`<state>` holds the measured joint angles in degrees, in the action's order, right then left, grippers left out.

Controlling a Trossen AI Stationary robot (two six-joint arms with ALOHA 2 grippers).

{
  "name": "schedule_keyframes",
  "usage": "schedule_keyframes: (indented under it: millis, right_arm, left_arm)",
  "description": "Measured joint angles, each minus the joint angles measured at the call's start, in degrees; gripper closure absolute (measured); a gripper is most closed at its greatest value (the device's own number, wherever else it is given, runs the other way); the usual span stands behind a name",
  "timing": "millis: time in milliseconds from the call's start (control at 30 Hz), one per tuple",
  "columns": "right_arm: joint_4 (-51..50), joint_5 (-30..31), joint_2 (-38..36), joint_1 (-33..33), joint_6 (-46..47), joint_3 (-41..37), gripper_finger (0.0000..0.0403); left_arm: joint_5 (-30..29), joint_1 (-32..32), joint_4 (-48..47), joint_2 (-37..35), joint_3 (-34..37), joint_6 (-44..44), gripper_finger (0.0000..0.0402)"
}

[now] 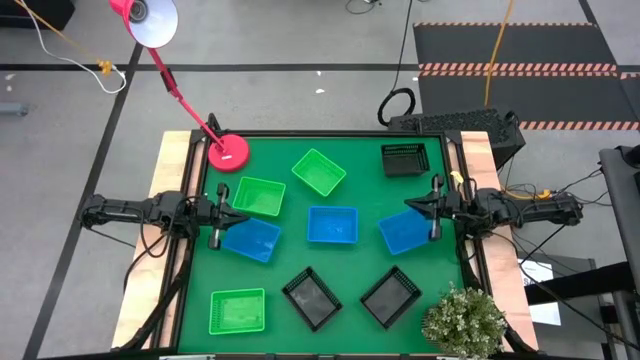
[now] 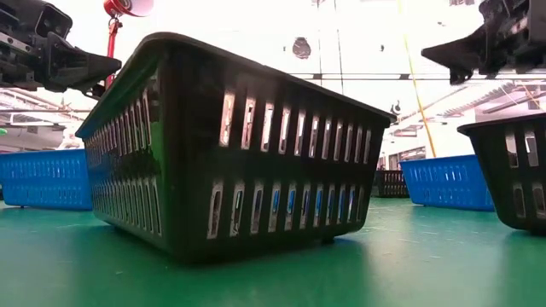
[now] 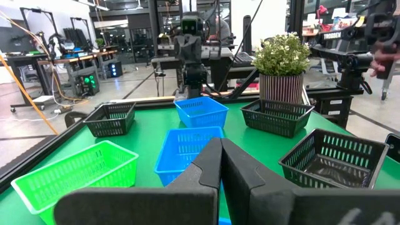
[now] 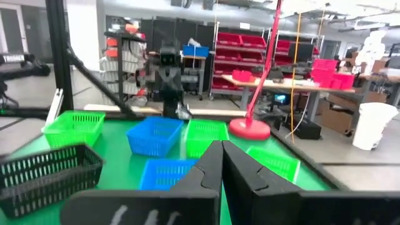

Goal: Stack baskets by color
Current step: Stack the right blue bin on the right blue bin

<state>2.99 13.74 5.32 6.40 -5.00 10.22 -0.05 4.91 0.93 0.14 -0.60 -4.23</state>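
Bright overhead light, blown-out glare behind the low view.

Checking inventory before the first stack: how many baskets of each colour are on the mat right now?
Green baskets: 3
Blue baskets: 3
Black baskets: 3
Total: 9, all apart, none stacked yet.
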Motion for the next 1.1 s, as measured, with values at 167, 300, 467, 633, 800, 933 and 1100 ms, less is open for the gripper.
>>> schedule_keyframes:
  millis: [167, 300, 467, 633, 800, 933, 1100]
  right_arm:
    - [-2.82, -0.20, 4.83, 0.01, -0.65, 7.78, 0.0403]
    - [-6.06, -0.26, 8.67, 0.00, -0.83, 15.51, 0.0403]
    - [-14.91, -0.47, 13.96, 0.01, -0.80, 26.16, 0.0403]
    - [-18.41, -0.48, 18.11, 0.00, -0.24, 35.41, 0.0403]
    - [-23.79, -0.54, 22.15, 0.00, -0.20, 43.99, 0.0403]
    - [-27.78, -1.89, 25.23, 0.02, -0.12, 49.99, 0.0403]
    - [-30.21, -2.01, 29.08, 0.02, 1.31, 55.92, 0.0403]
  left_arm:
    - [-0.02, 0.00, 0.04, 0.01, 0.00, 0.00, 0.0394]
    - [-0.02, 0.00, 0.07, 0.02, 0.00, 0.00, 0.0394]
    - [-0.02, 0.00, 0.09, 0.00, 0.00, 0.00, 0.0394]
    - [-0.02, 0.00, 0.09, 0.02, 0.00, 0.00, 0.0394]
    - [-0.02, 0.00, 0.11, 0.01, 0.00, 0.00, 0.0394]
    - [-0.02, 0.00, 0.11, 0.01, 0.00, 0.00, 0.0394]
    - [-0.02, 0.00, 0.13, 0.02, 0.00, 0.00, 0.0394]
